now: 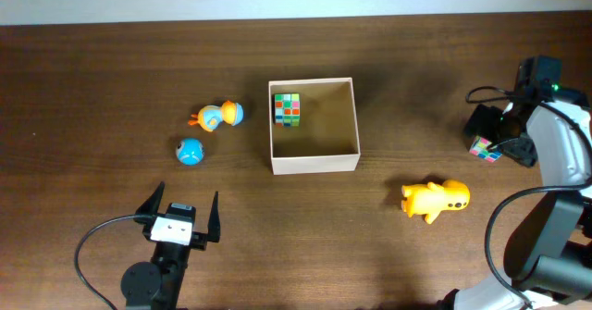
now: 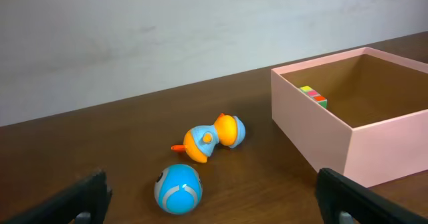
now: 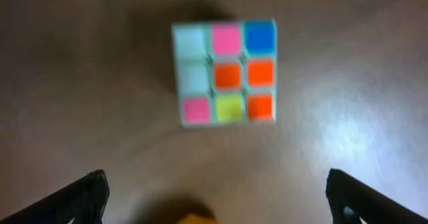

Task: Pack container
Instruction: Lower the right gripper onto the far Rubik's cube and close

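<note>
Surface (image 1: 92,88): dark wood grain, slight sheen. Container (image 1: 314,163): matt card walls. Blue ball (image 2: 178,188): glossy smooth plastic.

cube (image 1: 288,109) in container (image 1: 314,163) back-left corner; ball (image 1: 190,151), bird toy (image 1: 220,116) left of it; animal toy (image 1: 435,200), second cube (image 1: 482,148) right.

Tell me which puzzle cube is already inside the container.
The green-and-orange cube, in the far-left corner of the container. The other cube, showing pink squares, lies out on the table at the far right, well outside the walls.
</note>
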Action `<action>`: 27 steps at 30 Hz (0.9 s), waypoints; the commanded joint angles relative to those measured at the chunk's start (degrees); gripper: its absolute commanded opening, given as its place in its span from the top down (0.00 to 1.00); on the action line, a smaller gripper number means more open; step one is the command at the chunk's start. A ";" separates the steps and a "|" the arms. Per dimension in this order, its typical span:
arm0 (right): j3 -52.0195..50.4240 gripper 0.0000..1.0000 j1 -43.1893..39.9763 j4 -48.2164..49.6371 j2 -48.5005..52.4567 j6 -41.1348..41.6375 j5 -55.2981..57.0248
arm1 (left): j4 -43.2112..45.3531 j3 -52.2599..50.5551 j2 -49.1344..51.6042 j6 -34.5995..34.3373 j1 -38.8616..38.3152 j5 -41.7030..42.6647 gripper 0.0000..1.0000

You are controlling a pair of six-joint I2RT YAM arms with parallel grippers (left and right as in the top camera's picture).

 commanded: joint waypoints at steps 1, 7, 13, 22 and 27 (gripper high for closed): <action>-0.35 0.02 -0.17 3.10 -0.02 -2.21 -1.38 | 0.00 -0.42 -0.55 0.72 0.31 -0.22 0.01; -0.35 0.02 -0.39 7.54 1.68 -2.34 0.00 | 0.00 -0.42 -0.55 0.72 0.31 -0.24 0.01; -0.37 0.02 -2.01 9.01 4.68 -1.18 -0.55 | 0.00 -0.42 -0.55 0.72 0.31 -0.22 0.01; -0.42 0.02 -3.61 10.10 8.57 -0.87 -0.94 | 0.00 -0.42 -0.55 0.72 0.31 -0.22 0.01; -0.42 0.03 -3.50 11.87 10.60 -1.03 -2.23 | 0.00 -0.42 -0.55 0.72 0.31 -0.22 0.01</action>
